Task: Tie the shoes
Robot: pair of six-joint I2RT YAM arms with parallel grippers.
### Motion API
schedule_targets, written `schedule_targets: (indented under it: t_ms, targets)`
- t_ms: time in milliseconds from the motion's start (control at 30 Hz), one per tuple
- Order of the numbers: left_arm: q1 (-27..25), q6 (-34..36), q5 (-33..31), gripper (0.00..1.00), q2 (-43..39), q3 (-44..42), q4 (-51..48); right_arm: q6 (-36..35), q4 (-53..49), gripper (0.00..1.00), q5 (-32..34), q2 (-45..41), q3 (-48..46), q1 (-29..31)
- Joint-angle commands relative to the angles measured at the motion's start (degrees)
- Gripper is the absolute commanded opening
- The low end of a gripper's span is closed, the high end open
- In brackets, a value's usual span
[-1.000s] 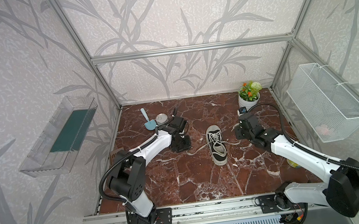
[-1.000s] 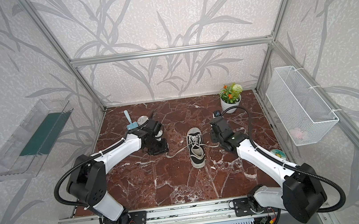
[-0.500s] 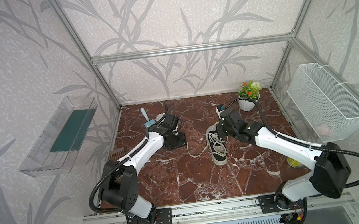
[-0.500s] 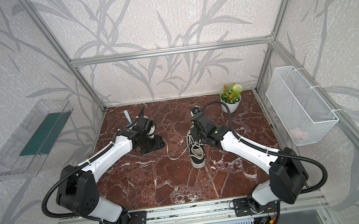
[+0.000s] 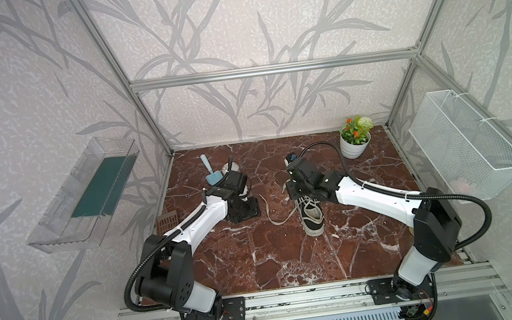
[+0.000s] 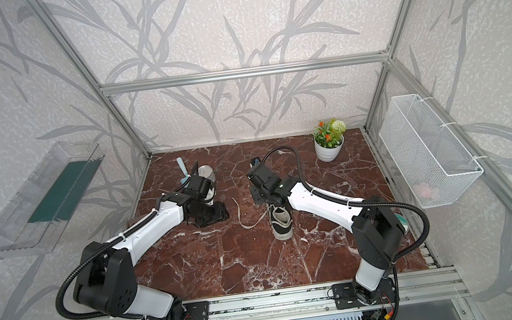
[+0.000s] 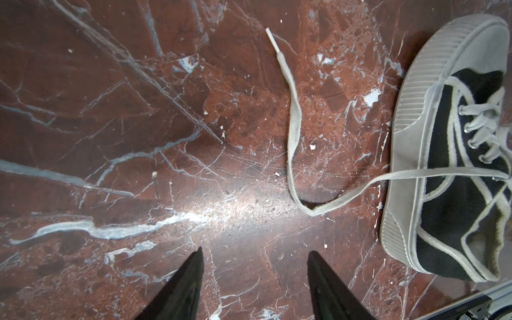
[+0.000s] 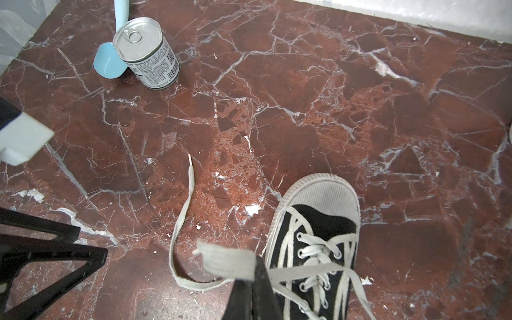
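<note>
Right pincer (image 8: 256, 267) clamped tight on a flat white lace strand (image 8: 224, 261), its black fingertips (image 8: 249, 288) pressed together with the strand bunched above them and running back across the black canvas shoe (image 8: 313, 249). In a top view this pincer (image 5: 298, 192) hangs over the toe end of the shoe (image 5: 312, 218). Its white arm stretches from the front right corner of the rig diagonally toward the middle, wrist bent down.

Left pincer (image 7: 255, 252) stands moderately spread, nothing between its two dark fingers (image 7: 191, 277), only bare marble. It hovers low over the red-brown marble desk (image 5: 260, 260) to the left of the shoe, clear of it and of the laces. In a top view the left pincer (image 5: 244, 208) ends an arm that reaches from the front left corner, elbow low, forearm angled toward the centre.

The shoe sits upright near the middle of the desk, its white toe cap toward the back wall. A second, loose lace (image 7: 293, 133) runs off the shoe's side, curls in a loop on the marble and ends with its tip pointing away. It lies between the shoe and the left pincer.

A tin can (image 8: 146, 52) stands upright by a pale blue scoop (image 8: 106, 62) near the back left of the desk. A potted plant (image 5: 354, 142) sits at the back right.
</note>
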Motion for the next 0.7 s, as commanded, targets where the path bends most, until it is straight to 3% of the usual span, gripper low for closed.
schedule_targets:
  t_ms: [0, 400, 667]
  targets:
    - [0.97, 0.85, 1.32, 0.63, -2.26, -1.32, 1.16, 2.46, -1.98, 0.00, -0.18, 2.28, 2.37, 0.41]
    - [1.77, 1.03, 2.82, 0.62, -3.11, -3.49, 2.08, 6.58, -5.59, 0.00, -2.51, 11.55, 9.69, 0.23]
    - [1.86, 0.50, 3.87, 0.62, -3.16, -3.78, 2.58, 5.94, -13.87, 0.00, -3.65, 18.84, 18.98, -1.74]
